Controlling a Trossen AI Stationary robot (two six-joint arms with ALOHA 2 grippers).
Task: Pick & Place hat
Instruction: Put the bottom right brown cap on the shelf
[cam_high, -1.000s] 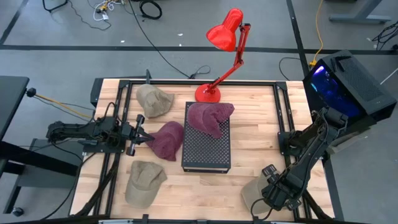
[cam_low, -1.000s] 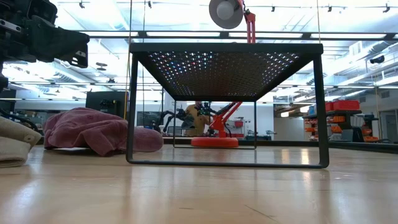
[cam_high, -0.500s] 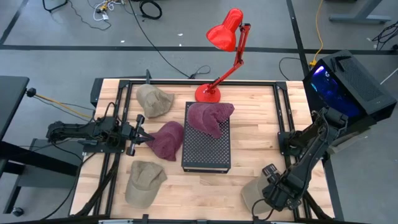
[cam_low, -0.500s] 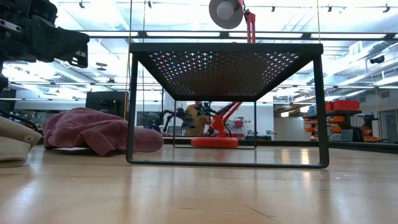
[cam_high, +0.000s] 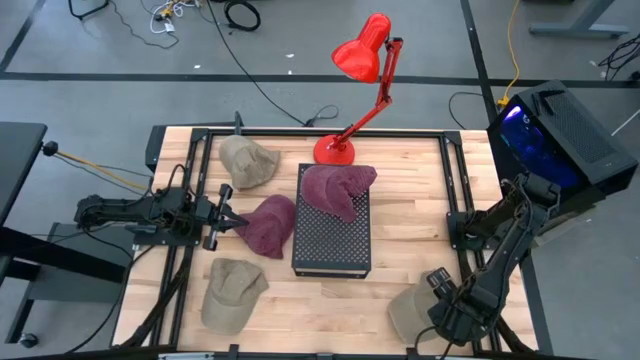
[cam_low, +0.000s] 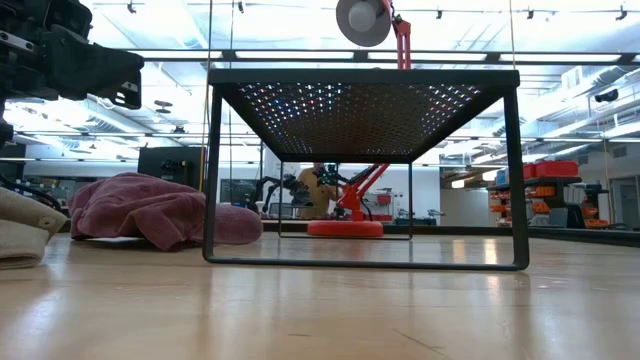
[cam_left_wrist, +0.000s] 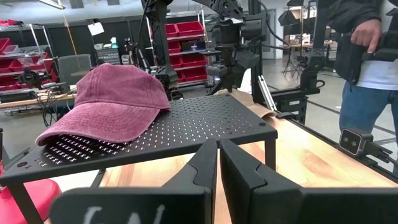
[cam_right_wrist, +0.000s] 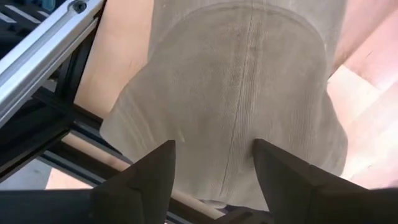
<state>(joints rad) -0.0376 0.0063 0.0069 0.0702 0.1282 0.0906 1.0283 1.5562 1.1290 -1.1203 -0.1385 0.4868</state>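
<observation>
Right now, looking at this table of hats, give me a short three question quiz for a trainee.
1. True or false: a maroon hat lies on top of the black mesh stand.
2. How many tan hats are on the table in the high view?
A) one B) three C) five
3. Fill in: the right end effector stands with fingers spread over a ____ hat near the table's edge.

Key:
1. True.
2. B: one near the red lamp, one at the front left, one by the right arm.
3. Tan.
</observation>
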